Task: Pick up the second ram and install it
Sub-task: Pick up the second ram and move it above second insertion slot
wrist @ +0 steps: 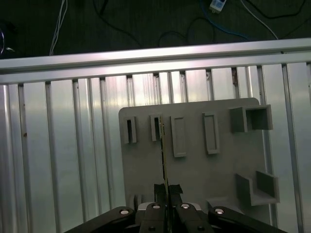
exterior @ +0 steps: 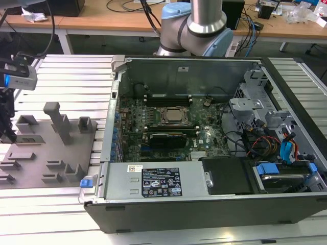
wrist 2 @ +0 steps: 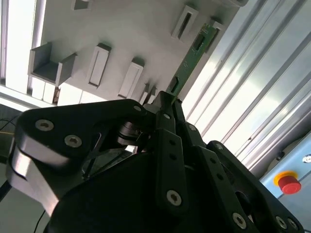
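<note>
My gripper is shut on the second ram, a thin green circuit-board stick that juts out from between the black fingers. In the first wrist view the ram is edge-on, a narrow line rising from the gripper. Stick and gripper hang over the grey holder plate, near its narrow slots. In the exterior view the gripper is a dark shape at the far left, over the holder plate. The open computer case lies to the exterior view's right, with black memory slots on its motherboard.
The holder plate carries raised grey blocks and empty pockets. It rests on a ribbed aluminium table. Inside the case are a silver processor, a black-covered card, cables and a power-supply cover. A red stop button sits beside the table.
</note>
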Action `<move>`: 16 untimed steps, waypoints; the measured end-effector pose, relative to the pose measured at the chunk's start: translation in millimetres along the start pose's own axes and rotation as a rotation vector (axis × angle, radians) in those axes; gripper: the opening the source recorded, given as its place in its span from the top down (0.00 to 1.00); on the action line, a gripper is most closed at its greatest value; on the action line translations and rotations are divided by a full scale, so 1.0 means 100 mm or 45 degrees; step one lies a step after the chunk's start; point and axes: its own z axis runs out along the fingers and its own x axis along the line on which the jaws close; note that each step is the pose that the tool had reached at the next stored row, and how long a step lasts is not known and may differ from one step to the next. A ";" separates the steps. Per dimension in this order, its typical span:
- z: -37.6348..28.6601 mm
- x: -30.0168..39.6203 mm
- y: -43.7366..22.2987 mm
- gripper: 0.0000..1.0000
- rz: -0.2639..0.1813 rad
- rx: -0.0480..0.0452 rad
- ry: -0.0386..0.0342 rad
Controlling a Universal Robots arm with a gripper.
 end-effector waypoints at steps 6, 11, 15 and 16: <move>-0.053 -0.001 0.002 0.86 0.000 0.000 0.0001; -0.127 -0.003 0.006 0.86 0.000 0.000 0.0000; -0.165 -0.004 0.007 0.86 0.000 0.000 -0.0001; -0.172 -0.004 0.008 0.86 0.000 0.000 -0.0001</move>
